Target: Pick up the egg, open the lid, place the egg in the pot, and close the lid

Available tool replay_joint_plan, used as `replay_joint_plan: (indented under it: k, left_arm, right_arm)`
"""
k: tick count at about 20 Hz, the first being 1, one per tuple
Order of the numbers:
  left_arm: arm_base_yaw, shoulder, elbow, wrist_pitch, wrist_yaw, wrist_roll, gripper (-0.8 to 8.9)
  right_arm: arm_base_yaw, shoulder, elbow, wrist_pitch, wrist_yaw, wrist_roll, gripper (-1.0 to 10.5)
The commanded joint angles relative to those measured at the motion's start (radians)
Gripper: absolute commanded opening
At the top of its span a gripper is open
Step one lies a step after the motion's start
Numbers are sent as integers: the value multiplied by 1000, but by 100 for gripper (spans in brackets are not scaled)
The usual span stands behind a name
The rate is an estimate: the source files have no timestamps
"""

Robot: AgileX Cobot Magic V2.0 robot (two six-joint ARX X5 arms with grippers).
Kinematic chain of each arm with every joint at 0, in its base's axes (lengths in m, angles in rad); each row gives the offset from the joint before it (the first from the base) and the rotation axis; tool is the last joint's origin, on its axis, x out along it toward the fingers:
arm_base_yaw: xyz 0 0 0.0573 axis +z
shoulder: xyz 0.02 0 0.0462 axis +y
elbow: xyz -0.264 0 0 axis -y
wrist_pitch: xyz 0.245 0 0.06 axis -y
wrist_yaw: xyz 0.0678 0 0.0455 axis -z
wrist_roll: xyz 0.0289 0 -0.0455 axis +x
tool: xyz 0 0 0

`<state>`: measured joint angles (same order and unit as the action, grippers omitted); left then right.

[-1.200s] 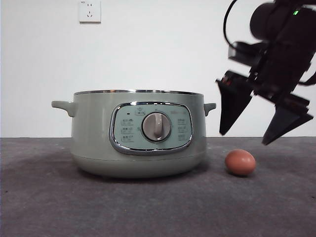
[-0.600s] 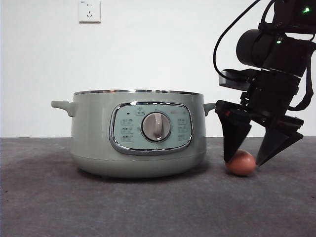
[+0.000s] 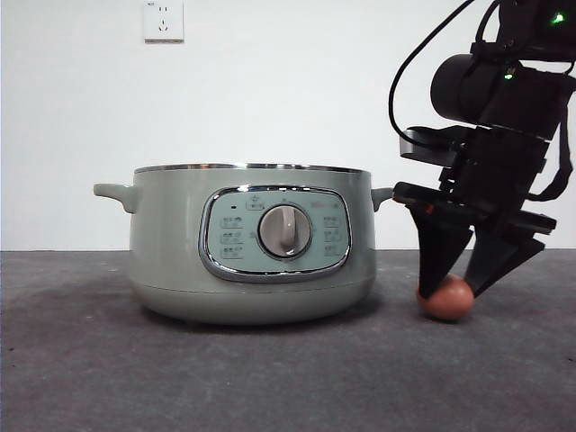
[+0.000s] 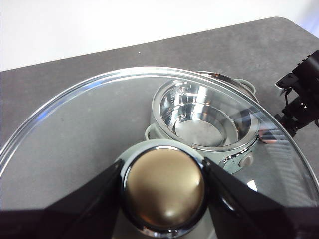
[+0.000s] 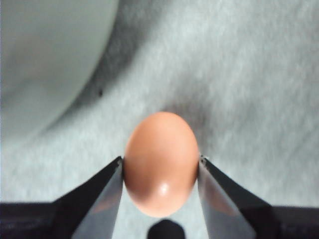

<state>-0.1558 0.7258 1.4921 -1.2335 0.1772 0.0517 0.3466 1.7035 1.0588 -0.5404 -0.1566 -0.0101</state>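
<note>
In the front view the pot (image 3: 251, 243) stands open on the grey table (image 3: 81, 369), its dial facing the camera, with no lid on its chrome rim. Just beside it, toward the table's right edge, the egg (image 3: 449, 299) lies on the tabletop, and the right gripper (image 3: 455, 286) reaches down from above with its two black jaws set on either side of the egg. In the left wrist view the left gripper (image 4: 164, 181) is clenched on the round knob of the lid (image 4: 75, 124), holding the clear glass lid in the air above the table; through and past the glass the open pot (image 4: 207, 119) shows its shiny steel inside. In the right wrist view the right gripper (image 5: 160, 167) grasps the egg (image 5: 161, 163), both jaws touching its sides, the egg resting on the table (image 5: 259, 74) with the pot's pale wall (image 5: 45, 55) near.
</note>
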Motion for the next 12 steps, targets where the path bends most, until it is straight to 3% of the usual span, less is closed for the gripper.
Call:
replay_joint_plan:
  k: [1, 8, 12]
  left_arm:
    - [5, -10, 7, 45, 5, -3, -8]
    - [5, -10, 7, 45, 6, 5, -8]
    - [5, -8, 7, 45, 6, 5, -9]
  right_arm:
    - [2, -66, -1, -26, 2, 11, -16]
    - [11, -363, 8, -65, -11, 37, -16]
    - [81, -391, 118, -61, -10, 36, -17]
